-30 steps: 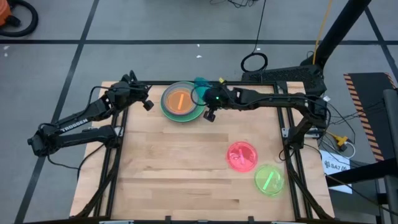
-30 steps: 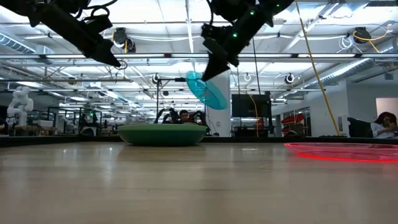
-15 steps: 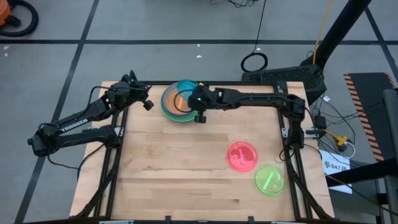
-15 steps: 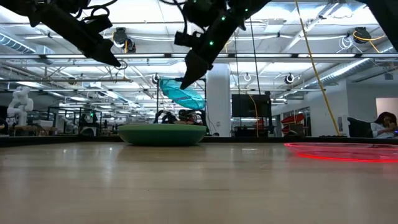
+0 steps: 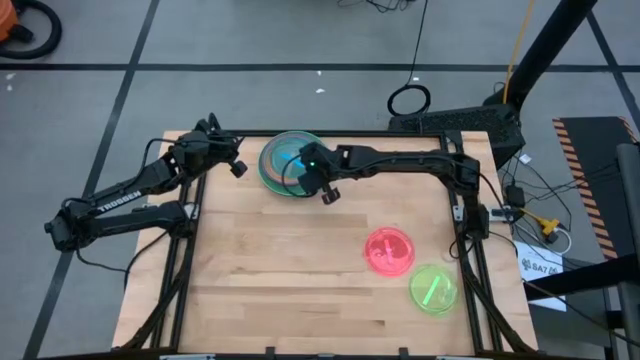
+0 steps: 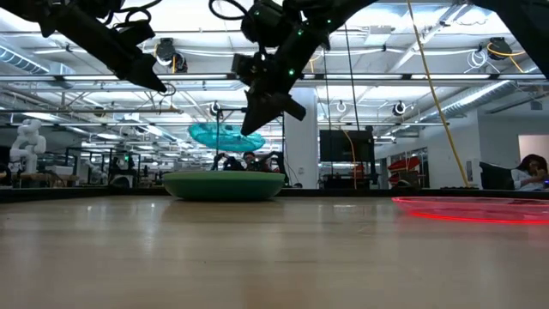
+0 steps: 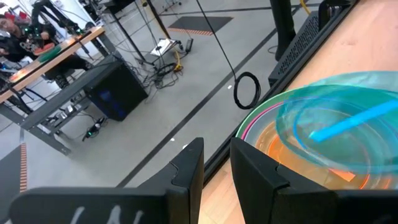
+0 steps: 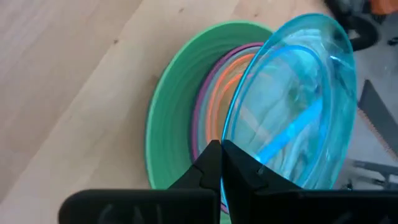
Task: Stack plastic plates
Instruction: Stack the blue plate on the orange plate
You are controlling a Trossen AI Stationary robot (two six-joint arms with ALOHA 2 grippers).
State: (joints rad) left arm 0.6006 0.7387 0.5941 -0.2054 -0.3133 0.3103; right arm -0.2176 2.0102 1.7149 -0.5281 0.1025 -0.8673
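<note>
A stack of plates (image 5: 266,172) with a green plate lowest sits near the table's far edge; magenta and orange rims (image 8: 208,112) show inside it. My right gripper (image 5: 319,180) is shut on a translucent teal plate (image 6: 219,136), which hovers about level above the stack (image 6: 225,185). A pink plate (image 5: 389,250) and a lime plate (image 5: 433,289) lie flat on the table's near right part. My left gripper (image 5: 236,168) waits raised at the far left, left of the stack, its fingers (image 7: 186,168) a small gap apart. My right gripper (image 8: 221,152) pinches the teal plate's rim (image 8: 235,144) between its two fingers, on the plate's near-right side. The fingers come slanting down from the table's right. The plate is lifted clear, roughly level, just above the stack.
The table's middle and near left are bare wood (image 5: 270,270). A black frame rail (image 5: 400,135) runs along the far edge behind the stack. People sit at desks in the room beyond the table.
My right gripper has carried the teal plate toward the table's left, from beside the stack to over it, and a little down. The plate has turned from steeply tilted to nearly level. The gripper has stayed shut on it.
</note>
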